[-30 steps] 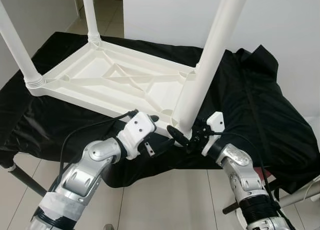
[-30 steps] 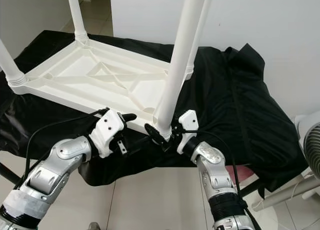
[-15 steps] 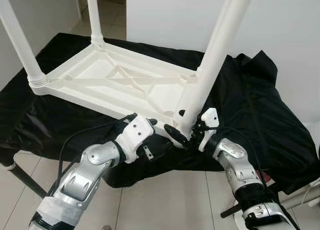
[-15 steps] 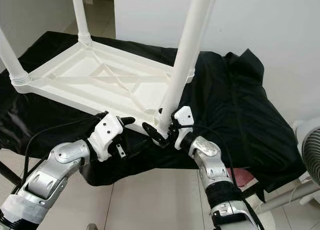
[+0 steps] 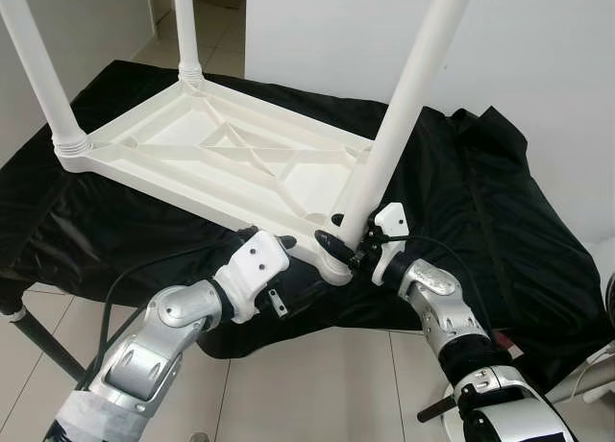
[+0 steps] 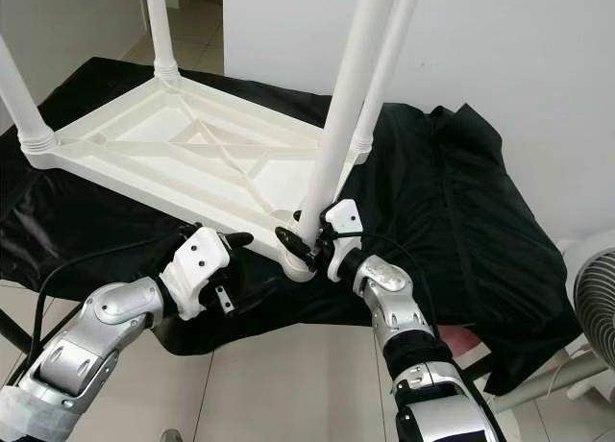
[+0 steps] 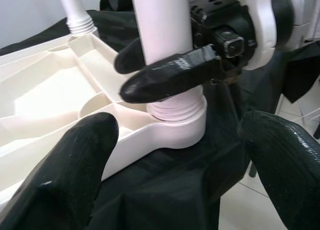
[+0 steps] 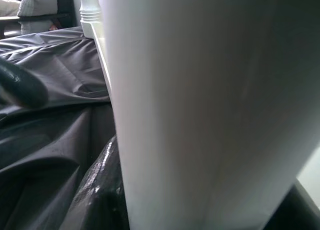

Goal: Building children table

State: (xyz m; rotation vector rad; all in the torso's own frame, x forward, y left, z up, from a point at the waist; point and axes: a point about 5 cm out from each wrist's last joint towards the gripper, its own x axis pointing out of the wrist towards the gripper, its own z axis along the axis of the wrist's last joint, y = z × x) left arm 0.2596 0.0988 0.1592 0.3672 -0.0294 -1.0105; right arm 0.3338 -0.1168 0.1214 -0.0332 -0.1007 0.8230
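We see the right end effector (image 5: 348, 252) grasping the near white leg (image 5: 399, 125) at its socket; the left end effector (image 6: 226, 259), released, hovers near the upturned table (image 5: 211, 159).

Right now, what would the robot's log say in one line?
step: fitting near table leg | right gripper: shut on leg base | left gripper: open, beside corner socket | tabletop: upside down

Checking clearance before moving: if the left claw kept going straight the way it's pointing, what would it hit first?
Most likely the near corner socket of the upturned table, where the right claw grips the near leg. The left claw sits open, just short of it; depth is uncertain.
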